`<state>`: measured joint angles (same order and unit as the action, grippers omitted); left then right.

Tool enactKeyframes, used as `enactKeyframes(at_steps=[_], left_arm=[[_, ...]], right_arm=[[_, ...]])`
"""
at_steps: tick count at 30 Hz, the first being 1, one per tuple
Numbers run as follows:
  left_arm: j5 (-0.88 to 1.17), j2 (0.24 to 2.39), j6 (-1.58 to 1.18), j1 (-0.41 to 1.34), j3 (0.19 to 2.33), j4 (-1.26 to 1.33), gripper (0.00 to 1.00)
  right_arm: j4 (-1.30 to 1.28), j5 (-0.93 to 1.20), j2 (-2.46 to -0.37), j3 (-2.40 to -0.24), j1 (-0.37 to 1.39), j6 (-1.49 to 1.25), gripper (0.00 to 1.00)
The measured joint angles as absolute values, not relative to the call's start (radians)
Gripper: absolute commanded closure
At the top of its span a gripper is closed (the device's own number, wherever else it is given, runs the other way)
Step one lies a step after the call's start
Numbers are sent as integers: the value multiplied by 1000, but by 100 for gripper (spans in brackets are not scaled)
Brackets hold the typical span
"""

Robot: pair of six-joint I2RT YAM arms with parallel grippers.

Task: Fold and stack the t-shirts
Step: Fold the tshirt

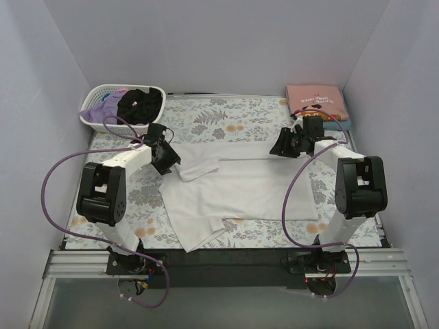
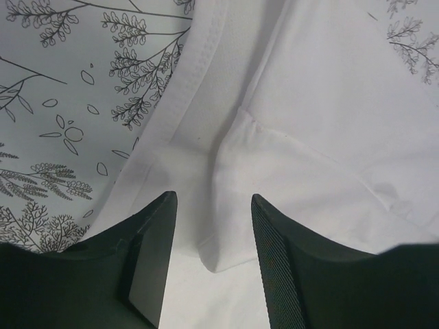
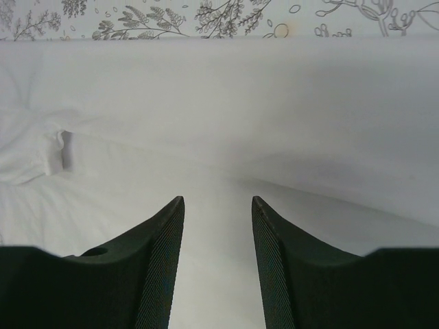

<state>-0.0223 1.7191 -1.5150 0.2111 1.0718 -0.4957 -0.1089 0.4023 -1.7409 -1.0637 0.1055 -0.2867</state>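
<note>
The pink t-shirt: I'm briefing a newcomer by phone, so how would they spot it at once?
Start at the floral-patterned table cloth and go to its far right corner. A folded pink cloth t-shirt with a cartoon print lies there atop a teal one, unlike the spread white t-shirt mid-table.

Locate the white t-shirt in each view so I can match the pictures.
Top external: white t-shirt spread across the picture's centre.
Left wrist: the shirt fills the right and lower picture.
Right wrist: the shirt covers nearly everything below the top strip.
Shared landmark: floral table cloth, left side in left wrist, top strip in right wrist.
</note>
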Motion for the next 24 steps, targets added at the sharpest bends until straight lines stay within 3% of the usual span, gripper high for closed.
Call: enactKeyframes(at_steps=[4, 9, 14, 20, 24], left_arm=[[-34, 1665, -1518, 211, 1079, -513, 53], [-51, 1651, -1515, 211, 1175, -488, 63], [-65, 1771, -1514, 209, 1288, -406, 75], [-64, 1974, -1515, 187, 1304, -384, 76], [-62, 1991, -1514, 160, 1328, -362, 77]], right_arm=[[-104, 412, -1741, -1065, 59, -288, 49], [-42, 480, -1756, -1077, -19, -325, 49], [62, 548, -1818, -1078, -91, -391, 50], [144, 588, -1903, -1059, -150, -439, 50], [170, 615, -1955, -1049, -192, -453, 50]])
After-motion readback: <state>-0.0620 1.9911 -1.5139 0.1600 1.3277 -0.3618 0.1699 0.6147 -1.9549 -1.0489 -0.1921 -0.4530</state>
